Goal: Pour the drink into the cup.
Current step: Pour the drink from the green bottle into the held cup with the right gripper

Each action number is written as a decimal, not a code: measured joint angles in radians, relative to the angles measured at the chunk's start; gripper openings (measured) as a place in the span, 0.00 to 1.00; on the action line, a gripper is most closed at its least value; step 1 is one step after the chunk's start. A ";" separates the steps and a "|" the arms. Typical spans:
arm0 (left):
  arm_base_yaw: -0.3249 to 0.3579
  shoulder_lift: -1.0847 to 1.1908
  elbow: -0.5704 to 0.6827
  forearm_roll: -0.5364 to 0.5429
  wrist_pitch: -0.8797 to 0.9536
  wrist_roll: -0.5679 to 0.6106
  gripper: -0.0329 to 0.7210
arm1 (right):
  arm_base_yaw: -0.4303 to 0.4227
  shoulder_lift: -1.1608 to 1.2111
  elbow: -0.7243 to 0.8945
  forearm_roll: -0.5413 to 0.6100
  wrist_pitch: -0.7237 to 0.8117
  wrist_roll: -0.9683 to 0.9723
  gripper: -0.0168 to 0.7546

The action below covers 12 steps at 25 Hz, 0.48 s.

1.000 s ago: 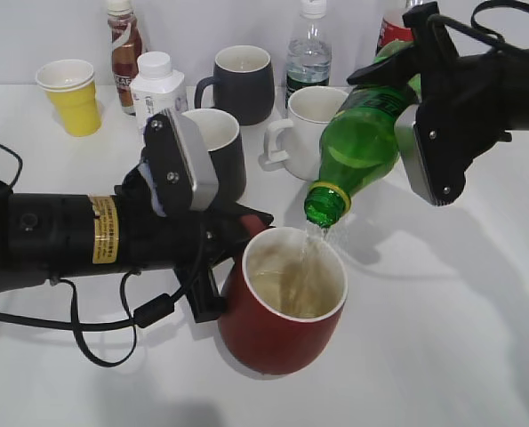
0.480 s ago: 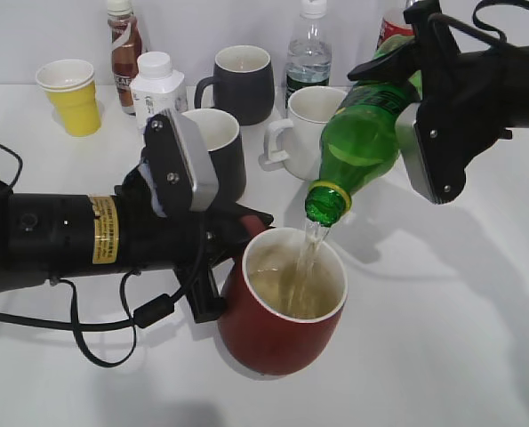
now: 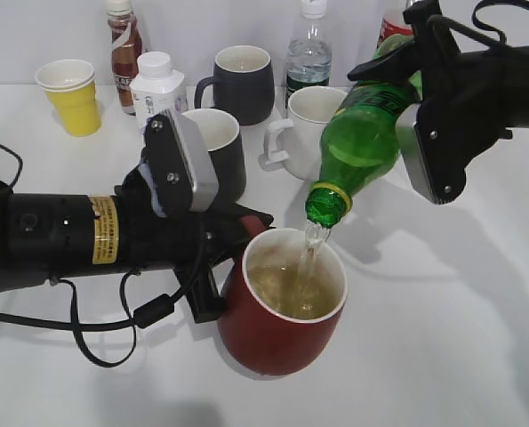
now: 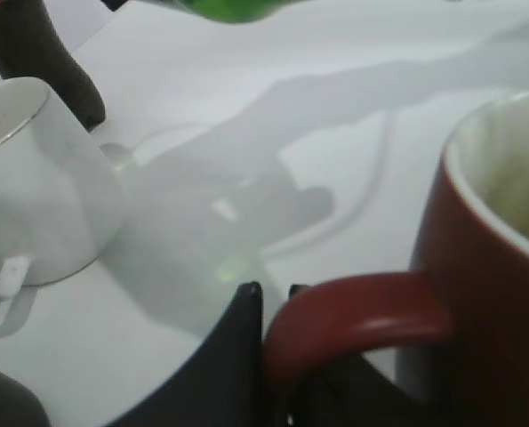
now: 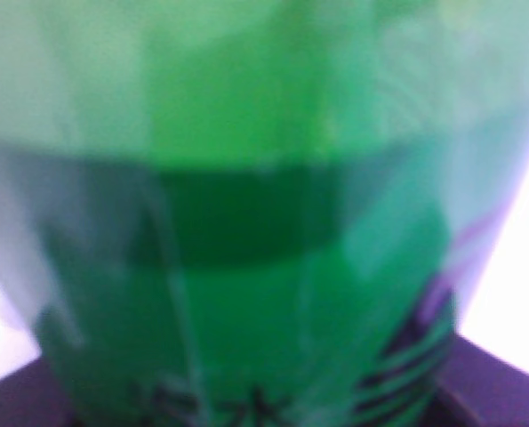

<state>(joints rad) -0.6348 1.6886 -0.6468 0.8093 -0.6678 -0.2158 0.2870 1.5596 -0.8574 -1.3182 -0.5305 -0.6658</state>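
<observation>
The green drink bottle (image 3: 364, 147) is tipped neck-down over the dark red cup (image 3: 286, 311), and a thin stream runs from its mouth into the cup, which holds pale liquid. My right gripper (image 3: 404, 84) is shut on the bottle's body; the bottle fills the right wrist view (image 5: 264, 267). My left gripper (image 3: 237, 240) is shut on the cup's handle (image 4: 353, 311), with the dark jaws (image 4: 268, 307) on either side of it. The cup (image 4: 495, 267) is held above the white table.
Behind stand a white mug (image 3: 307, 132), two black mugs (image 3: 220, 151) (image 3: 242, 84), a white carton (image 3: 156, 84), a yellow paper cup (image 3: 70, 96), a brown bottle (image 3: 124, 49), a clear water bottle (image 3: 308, 53) and a red-labelled bottle (image 3: 391, 31). Cables (image 3: 113, 334) trail under the left arm.
The liquid level in the cup has risen a little. The bottle and both arms have hardly moved; the pour continues.
</observation>
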 joint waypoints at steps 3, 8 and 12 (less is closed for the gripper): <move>0.000 0.000 0.000 0.000 0.000 0.000 0.12 | 0.000 0.000 0.000 0.007 0.000 0.000 0.55; 0.000 0.000 0.000 0.000 0.000 0.000 0.12 | 0.000 -0.002 0.000 0.013 0.000 0.000 0.55; 0.000 0.000 0.000 -0.001 -0.012 0.000 0.12 | 0.000 -0.003 -0.001 0.039 0.000 0.019 0.55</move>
<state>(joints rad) -0.6348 1.6886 -0.6468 0.8084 -0.6801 -0.2158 0.2870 1.5567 -0.8587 -1.2795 -0.5305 -0.6467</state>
